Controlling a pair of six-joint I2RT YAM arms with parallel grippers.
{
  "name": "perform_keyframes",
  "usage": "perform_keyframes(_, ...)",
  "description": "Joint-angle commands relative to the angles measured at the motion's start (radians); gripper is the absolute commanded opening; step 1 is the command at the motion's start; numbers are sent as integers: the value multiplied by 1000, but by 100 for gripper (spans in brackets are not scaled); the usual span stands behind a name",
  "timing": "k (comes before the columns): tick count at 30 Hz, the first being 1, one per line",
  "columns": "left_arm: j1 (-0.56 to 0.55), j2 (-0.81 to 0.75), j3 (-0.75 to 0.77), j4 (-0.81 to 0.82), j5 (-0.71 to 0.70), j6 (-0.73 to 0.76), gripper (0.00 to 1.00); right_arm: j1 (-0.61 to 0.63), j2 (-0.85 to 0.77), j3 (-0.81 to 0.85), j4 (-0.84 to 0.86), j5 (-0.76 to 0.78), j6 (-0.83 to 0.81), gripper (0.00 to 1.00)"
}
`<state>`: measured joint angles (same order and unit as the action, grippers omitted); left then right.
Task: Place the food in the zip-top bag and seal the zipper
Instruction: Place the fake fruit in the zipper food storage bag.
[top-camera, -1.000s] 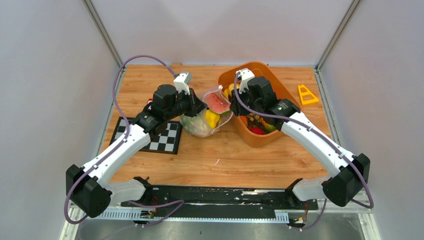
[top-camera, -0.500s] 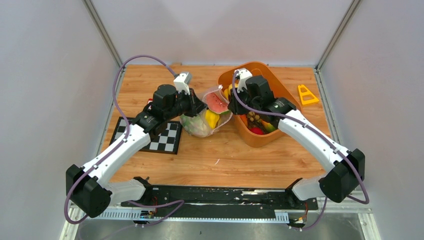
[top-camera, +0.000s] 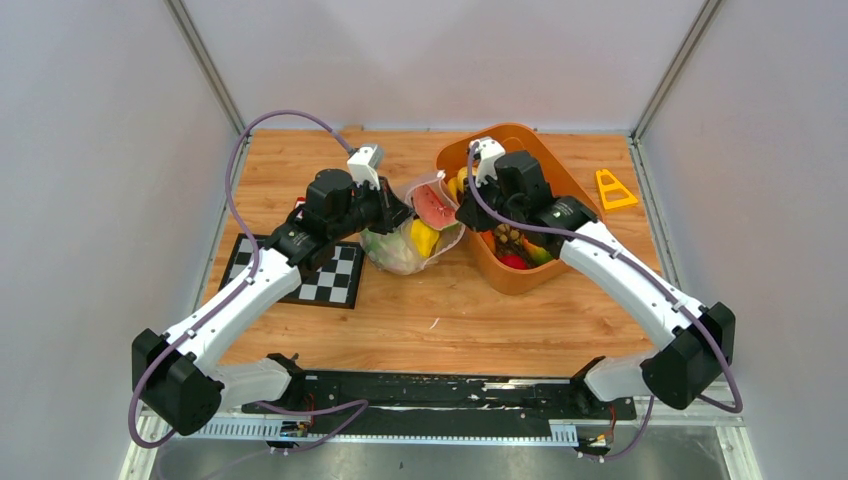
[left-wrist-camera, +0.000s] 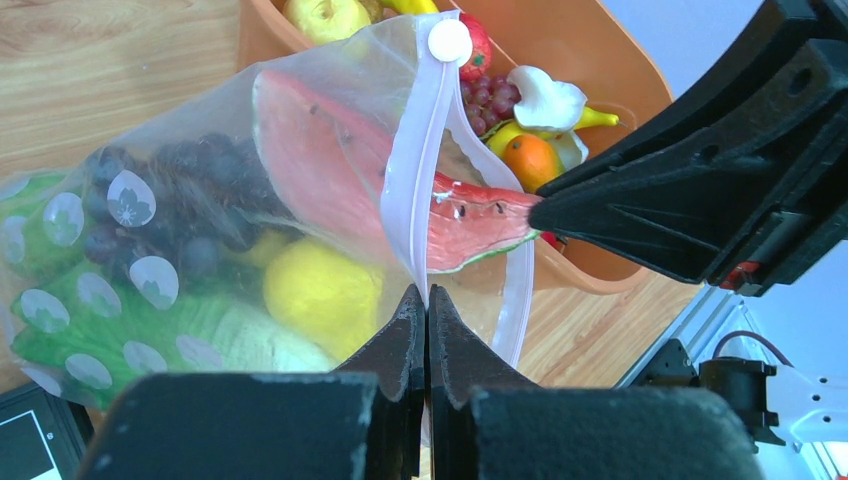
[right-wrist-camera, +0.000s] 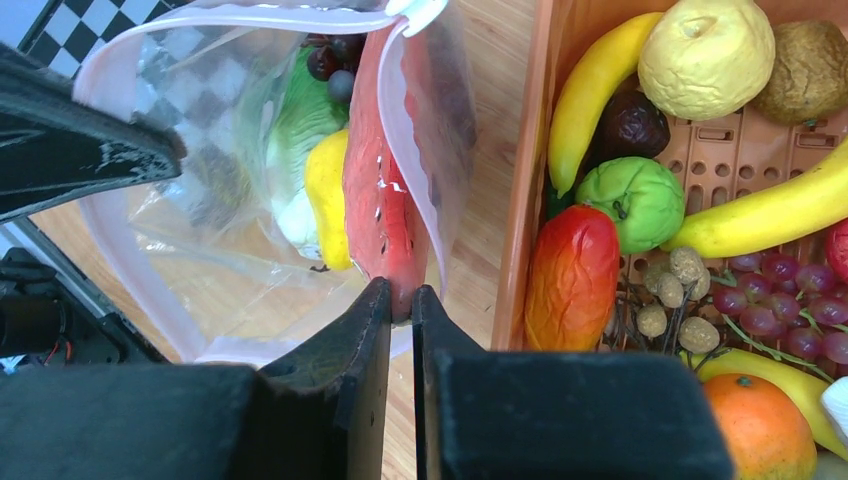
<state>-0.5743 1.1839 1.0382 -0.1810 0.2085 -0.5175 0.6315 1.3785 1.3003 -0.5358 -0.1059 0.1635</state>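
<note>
The clear zip-top bag lies between the arms and holds a lemon, grapes and cabbage. My left gripper is shut on the pale zipper, holding the bag's mouth up. The watermelon slice sticks halfway out of the mouth. My right gripper is shut on its pointed tip. In the top view, the left gripper and right gripper face each other across the slice. More food fills the orange basket: banana, mango, grapes.
The orange basket stands right of the bag, almost touching it. A checkerboard lies under the left arm. A yellow triangle piece sits at the back right. Bare wood spans the front of the table.
The right gripper's jaws have closed onto the tip of the watermelon slice, and the right arm has shifted slightly. The left arm and the bag have stayed put.
</note>
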Motion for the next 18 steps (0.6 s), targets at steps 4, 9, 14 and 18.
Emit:
perform_keyframes(4, 1, 2, 4, 62, 21, -10, 0, -4, -79, 62, -50, -150, -63, 0)
perform_keyframes(9, -1, 17, 6, 80, 45, -23, 0, 1, -46, 73, 6, -185, 7, 0)
perform_keyframes(14, -1, 15, 12, 81, 54, -28, 0, 55, 52, 130, 38, -10, 53, 0)
perform_keyframes(18, -1, 4, 11, 86, 52, -31, 0, 61, 97, 110, 182, -61, 151, 0)
